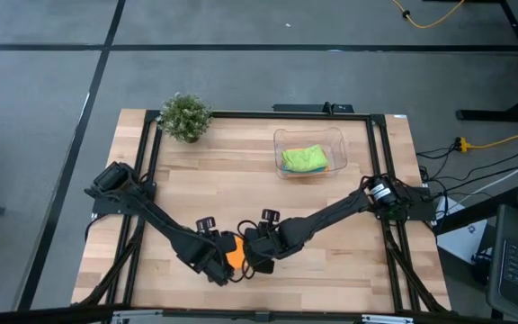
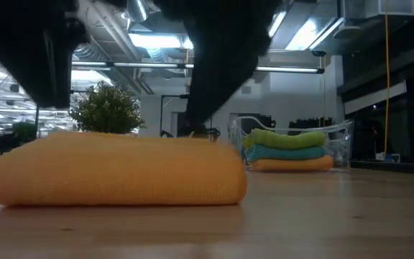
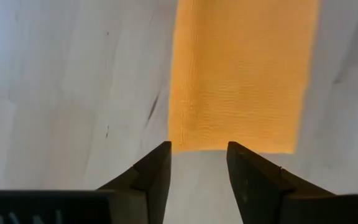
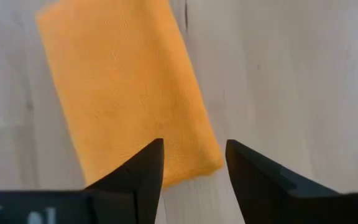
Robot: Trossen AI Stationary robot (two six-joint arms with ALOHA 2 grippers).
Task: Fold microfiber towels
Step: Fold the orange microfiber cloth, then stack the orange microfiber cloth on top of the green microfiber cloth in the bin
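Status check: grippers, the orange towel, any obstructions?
Left gripper and right gripper open, empty, above the folded orange microfiber towel at the table's near edge. Green, teal and orange folded towels stacked in the clear plastic tub. Nothing in the way.

A folded orange towel (image 2: 113, 171) lies flat on the wooden worktop (image 2: 322, 223), filling the near left. Dark arm parts hang above the orange towel, blurred, and the end effectors cannot be made out. Behind the orange towel stands a small potted plant (image 2: 106, 109). Right of it and farther back, a clear tub (image 2: 340, 140) holds three stacked towels: lime green (image 2: 286, 139) on top, teal (image 2: 287, 152) between, orange (image 2: 292, 165) beneath.
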